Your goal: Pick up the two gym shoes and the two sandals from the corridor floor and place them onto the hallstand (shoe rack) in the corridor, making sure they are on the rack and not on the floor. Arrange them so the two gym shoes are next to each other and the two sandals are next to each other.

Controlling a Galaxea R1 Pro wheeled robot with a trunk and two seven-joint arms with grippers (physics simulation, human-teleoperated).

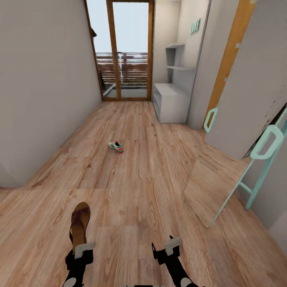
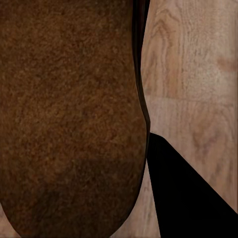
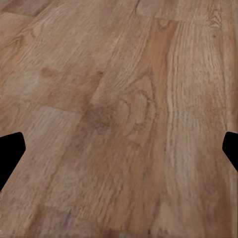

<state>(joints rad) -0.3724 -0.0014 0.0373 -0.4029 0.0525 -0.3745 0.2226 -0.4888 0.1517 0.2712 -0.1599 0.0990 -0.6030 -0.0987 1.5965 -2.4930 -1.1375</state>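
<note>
we find one sandal (image 1: pixel 79 222) clamped in the left gripper (image 1: pixel 82 252), lifted off the floor (image 1: pixel 139 187). right gripper (image 1: pixel 165 246) spread, empty. a gym shoe (image 1: pixel 116 146) lies mid-corridor. we judge carrying underway; next, drive to the far shoe rack (image 1: pixel 171 101).

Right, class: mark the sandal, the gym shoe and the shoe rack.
sandal (image 1: pixel 80 221), head view, middle of the brown insole.
gym shoe (image 1: pixel 116 146), head view, white upper, on the floor mid-corridor.
shoe rack (image 1: pixel 170 88), head view, bare grey bench top.
</note>
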